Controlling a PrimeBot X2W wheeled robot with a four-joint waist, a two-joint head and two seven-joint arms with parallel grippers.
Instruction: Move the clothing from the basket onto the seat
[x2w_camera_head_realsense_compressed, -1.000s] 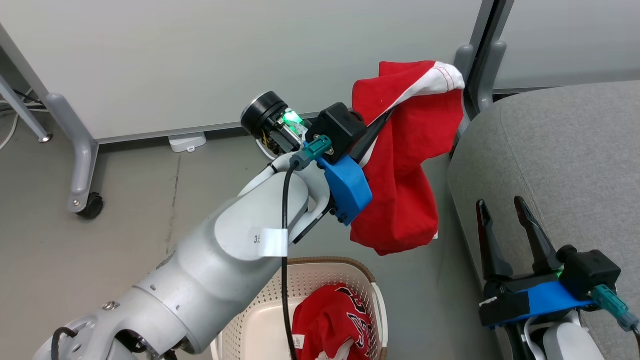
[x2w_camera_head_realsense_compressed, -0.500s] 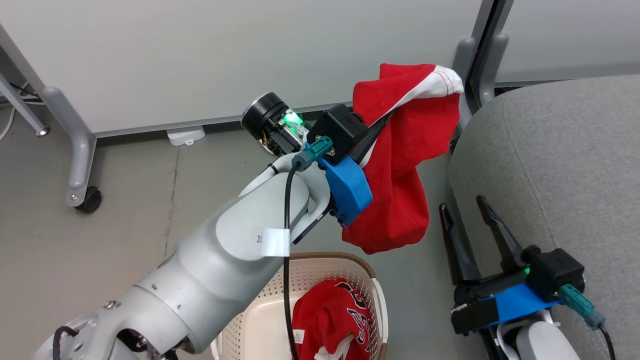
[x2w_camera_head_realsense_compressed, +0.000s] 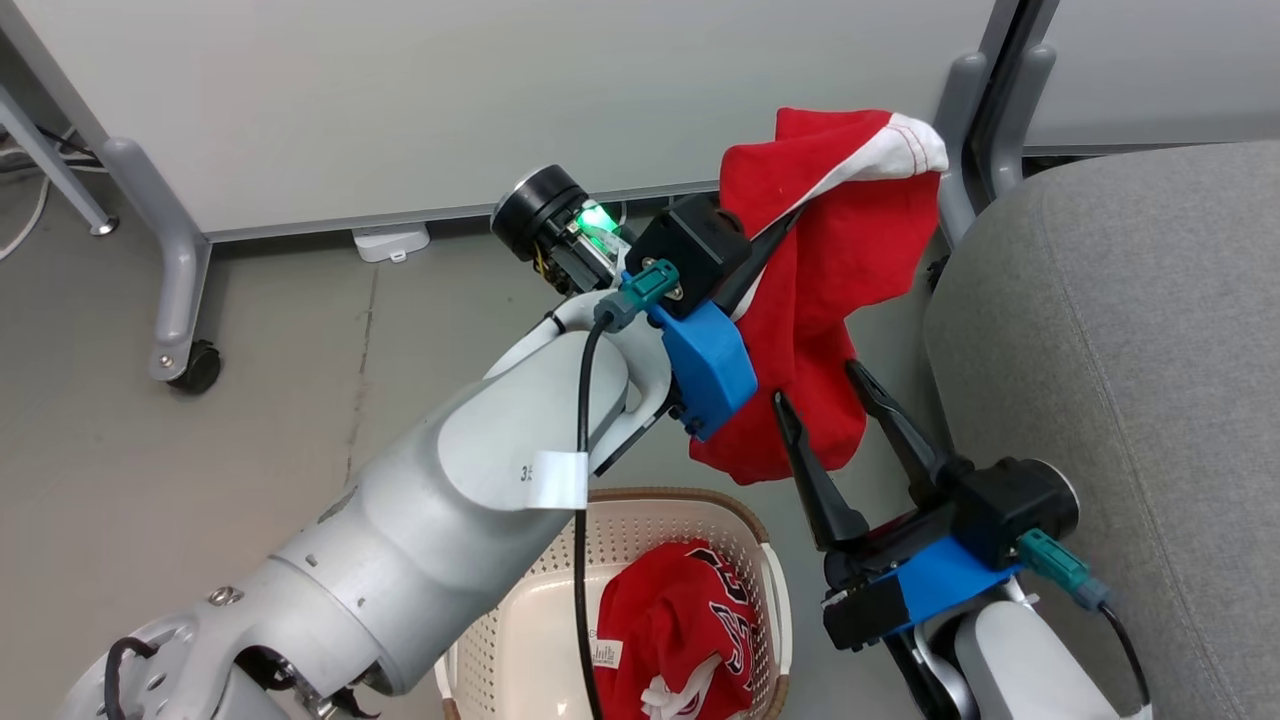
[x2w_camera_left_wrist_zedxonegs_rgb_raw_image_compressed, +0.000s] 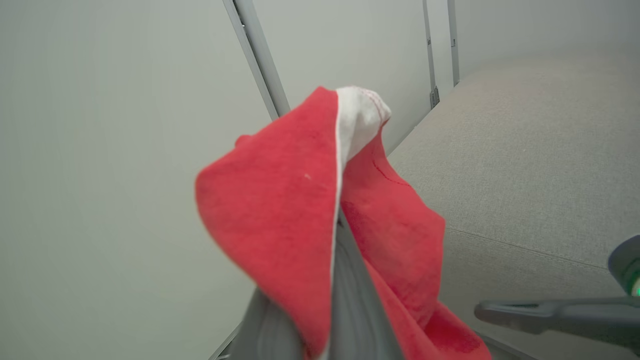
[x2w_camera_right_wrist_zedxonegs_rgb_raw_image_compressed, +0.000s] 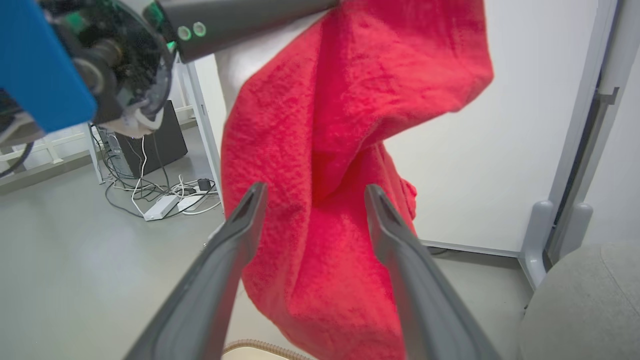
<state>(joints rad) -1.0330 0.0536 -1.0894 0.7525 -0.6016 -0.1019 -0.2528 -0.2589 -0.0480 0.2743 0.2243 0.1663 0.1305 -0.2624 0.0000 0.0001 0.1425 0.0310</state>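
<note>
White wheeled partitions (x2w_camera_head_realsense_compressed: 400, 100) stand on grey floor (x2w_camera_head_realsense_compressed: 150, 480)

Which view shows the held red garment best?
The head view: the whole red garment hangs from the left gripper. The left wrist view shows its top with white trim; the right wrist view, its lower part seen between the right gripper's fingers.

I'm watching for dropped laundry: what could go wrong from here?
The red fabric garment with the white band hangs from the shut left claw over floor, short of the large grey woven seat; a slip would likely drop it there.
The open right claw brackets its lower fold; closing and pulling could tug the cloth free.
</note>
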